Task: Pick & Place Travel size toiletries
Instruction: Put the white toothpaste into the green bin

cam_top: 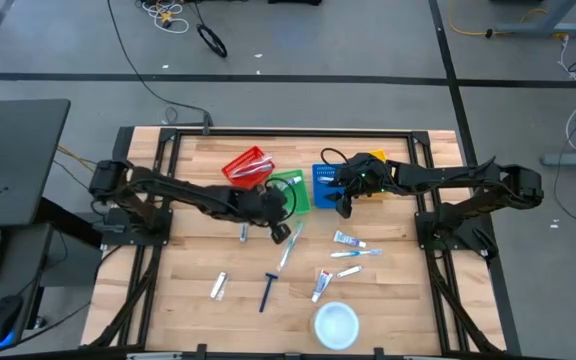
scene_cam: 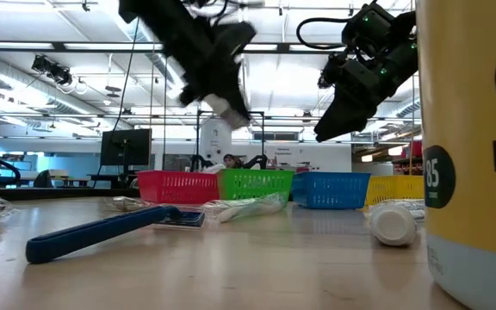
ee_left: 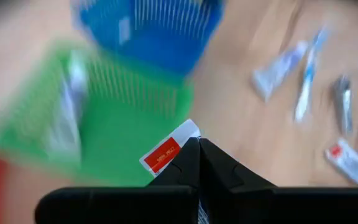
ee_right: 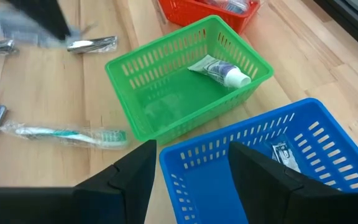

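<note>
**Wooden tabletop, four baskets, toiletries scattered**

Wood planks make up the tabletop [cam_top: 388, 300], with both dark arms reaching in over its far half. Four baskets stand in a row there: red basket [cam_top: 248, 165], green basket [cam_top: 294, 193], blue basket [cam_top: 326, 184] and, mostly hidden under the right arm, a yellow basket [scene_cam: 394, 189]. A round white disc [cam_top: 335, 324] lies near the front edge.

The left end effector [cam_top: 280, 232] hangs just in front of the green basket, clamped on a small white tube [ee_left: 169, 151] with a red mark, held above the tabletop. The right end effector [cam_top: 344, 205] hovers at the blue basket's front edge, its fingers spread wide and holding nothing.

One white tube [ee_right: 219, 70] lies inside the green basket. On the bare wood sit a wrapped toothbrush [cam_top: 289, 250], a blue razor [cam_top: 268, 291], three more tubes [cam_top: 348, 240] [cam_top: 320, 286] [cam_top: 219, 287] and a second toothbrush [cam_top: 350, 271], all apart from one another. The red and blue baskets each hold something.
</note>
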Tool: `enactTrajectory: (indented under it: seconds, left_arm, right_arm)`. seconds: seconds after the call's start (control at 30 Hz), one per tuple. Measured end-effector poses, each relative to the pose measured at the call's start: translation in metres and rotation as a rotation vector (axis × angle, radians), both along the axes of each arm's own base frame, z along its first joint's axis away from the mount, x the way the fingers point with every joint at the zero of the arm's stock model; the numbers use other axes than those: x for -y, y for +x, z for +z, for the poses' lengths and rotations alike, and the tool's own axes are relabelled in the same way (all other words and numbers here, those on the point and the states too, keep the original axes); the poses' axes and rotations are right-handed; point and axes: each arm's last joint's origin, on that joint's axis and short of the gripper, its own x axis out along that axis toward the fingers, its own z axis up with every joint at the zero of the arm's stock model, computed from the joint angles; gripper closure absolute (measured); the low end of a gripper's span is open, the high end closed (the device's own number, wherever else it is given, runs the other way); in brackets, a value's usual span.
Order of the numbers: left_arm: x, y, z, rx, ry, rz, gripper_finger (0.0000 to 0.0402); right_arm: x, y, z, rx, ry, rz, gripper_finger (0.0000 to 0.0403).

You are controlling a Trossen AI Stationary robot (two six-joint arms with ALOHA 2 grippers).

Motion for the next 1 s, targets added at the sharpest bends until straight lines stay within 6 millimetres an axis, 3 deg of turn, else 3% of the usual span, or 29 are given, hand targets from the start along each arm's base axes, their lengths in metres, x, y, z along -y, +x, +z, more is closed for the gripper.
enactTrajectory:
  seconds: [0.2,0.5,0.7,1.0]
  left_arm:
    - [-0.03,0.019,0.008,0.085,0.262,-0.24,0.0398]
    - [-0.078,0.027,-0.032,-0.09,0.396,-0.206,0.0398]
    - [-0.089,0.032,-0.059,-0.15,0.378,-0.152,0.0388]
    - [-0.089,0.033,-0.061,-0.155,0.375,-0.153,0.0373]
  right_arm:
    - [0.0,0.0,0.0,0.002,-0.008,0.007,0.0192]
    - [0.0,0.001,0.002,0.016,-0.013,0.007,0.0192]
    - [0.001,0.002,0.003,0.026,-0.025,0.014,0.0192]
    - [0.001,0.002,0.003,0.024,-0.035,0.023,0.0192]
